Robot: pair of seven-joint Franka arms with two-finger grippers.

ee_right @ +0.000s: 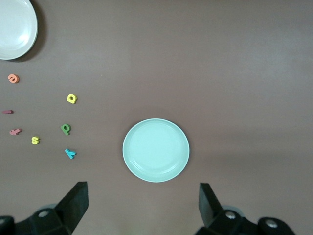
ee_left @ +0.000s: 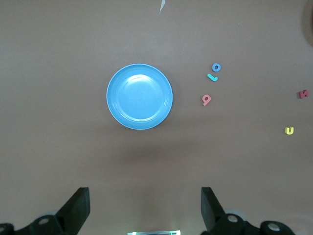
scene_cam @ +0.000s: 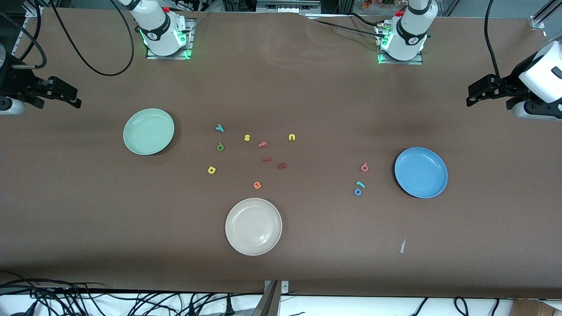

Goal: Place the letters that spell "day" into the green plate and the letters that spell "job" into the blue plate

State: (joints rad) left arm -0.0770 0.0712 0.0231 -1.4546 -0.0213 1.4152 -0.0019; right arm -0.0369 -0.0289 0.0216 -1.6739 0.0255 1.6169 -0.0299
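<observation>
Brown table covering fills the front view, where the green plate (scene_cam: 148,131) sits at middle left and the blue plate (scene_cam: 420,172) at middle right, both bare. Teal "y" (scene_cam: 220,128), dark green "d" (scene_cam: 220,147) and yellow "a" (scene_cam: 212,170) lie left of centre, while salmon-pink "b" (scene_cam: 364,166), teal "j" (scene_cam: 360,184) and blue "o" (scene_cam: 358,192) cluster just beside the blue plate. At the frame's right edge the left gripper (scene_cam: 476,94), and at its left edge the right gripper (scene_cam: 70,98), each wait with fingers spread wide, holding nothing.
</observation>
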